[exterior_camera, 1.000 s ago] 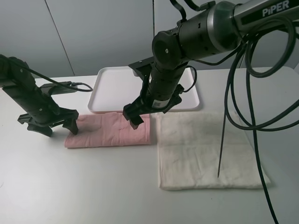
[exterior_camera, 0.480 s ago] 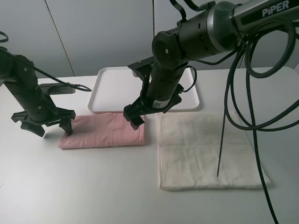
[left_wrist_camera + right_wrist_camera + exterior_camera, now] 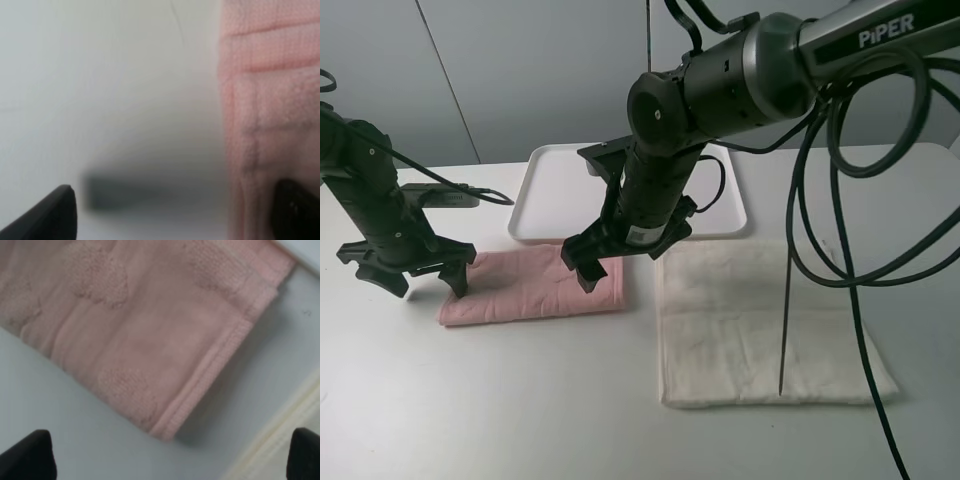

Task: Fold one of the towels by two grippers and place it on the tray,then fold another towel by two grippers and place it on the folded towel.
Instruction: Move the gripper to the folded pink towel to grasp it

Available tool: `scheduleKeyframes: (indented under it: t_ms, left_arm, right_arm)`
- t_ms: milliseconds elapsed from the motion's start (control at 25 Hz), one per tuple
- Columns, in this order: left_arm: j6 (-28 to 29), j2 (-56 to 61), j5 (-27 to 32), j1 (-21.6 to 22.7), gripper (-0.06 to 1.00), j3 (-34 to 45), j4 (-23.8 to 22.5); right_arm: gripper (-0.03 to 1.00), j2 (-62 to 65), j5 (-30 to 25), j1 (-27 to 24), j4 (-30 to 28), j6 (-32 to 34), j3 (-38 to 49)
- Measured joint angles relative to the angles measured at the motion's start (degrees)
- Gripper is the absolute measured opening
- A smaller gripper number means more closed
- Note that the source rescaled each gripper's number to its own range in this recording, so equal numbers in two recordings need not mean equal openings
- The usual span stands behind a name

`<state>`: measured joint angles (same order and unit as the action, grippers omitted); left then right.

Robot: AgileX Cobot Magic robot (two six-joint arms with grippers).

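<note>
Just in front of the tray (image 3: pixel 552 190), folded on the table (image 3: pixel 520 400): pink towel (image 3: pixel 535 285); cream-white towel (image 3: pixel 750 320) off the tray's right front corner, black cable (image 3: pixel 783 330) dangling over it. Left gripper (image 3: pixel 420 283) angled down off the tray's left corner, right gripper (image 3: pixel 583 270) before its front rim, both spread wide, empty.

Lower left of the white tabletop (image 3: pixel 470 410) is wide open; black dangling cables (image 3: pixel 784 320) crowd the right side over the cream-white terry towel (image 3: pixel 720 330).

Pink towel (image 3: pixel 535 285) and cream-white towel (image 3: pixel 760 320): looped terry cloth, matt, embossed. Tray (image 3: pixel 560 190): smooth white plastic. Worktop (image 3: pixel 520 400): smooth, matt.
</note>
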<state>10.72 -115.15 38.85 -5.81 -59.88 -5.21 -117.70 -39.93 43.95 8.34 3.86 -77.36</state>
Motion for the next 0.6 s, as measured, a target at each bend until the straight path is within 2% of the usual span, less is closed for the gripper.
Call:
scheduleKeyframes:
  t_ms: [320, 600]
  left_arm:
    - [-0.4, 0.3, -0.7, 0.0, 1.0, 0.7, 0.0]
    - [-0.9, 0.3, -0.9, 0.0, 1.0, 0.7, 0.0]
  right_arm:
    - [1.0, -7.4, -4.1, 0.0, -2.3, 2.8, -9.6]
    - [0.97, -9.8, -5.0, -1.9, -2.9, 3.6, -12.3]
